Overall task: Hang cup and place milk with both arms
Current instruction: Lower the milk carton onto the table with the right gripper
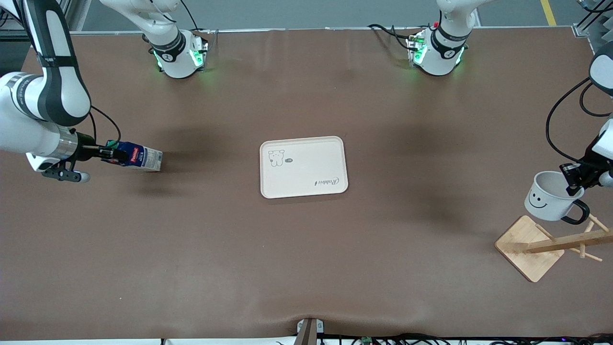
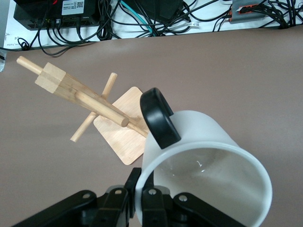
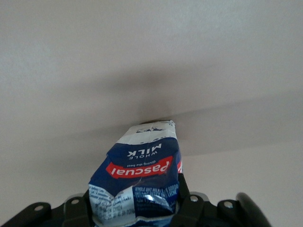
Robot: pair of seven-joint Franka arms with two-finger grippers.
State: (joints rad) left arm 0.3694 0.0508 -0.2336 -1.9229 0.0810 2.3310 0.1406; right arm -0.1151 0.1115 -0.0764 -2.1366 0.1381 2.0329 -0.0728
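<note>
The left gripper [image 1: 576, 181] pinches the rim of the cup [image 1: 550, 196], holding it in the air just over the wooden rack [image 1: 550, 245] — handle toward the pegs. Well away from the rack, past the tray [image 1: 303, 166], the right gripper [image 1: 111, 155] clamps the milk [image 1: 139, 157] — carton nearly upright

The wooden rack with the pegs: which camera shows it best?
The left wrist view: the rack shows whole, post, pegs and square base, just past the cup held by the left gripper. The front view cuts its top off at the edge. The right wrist view misses it.
</note>
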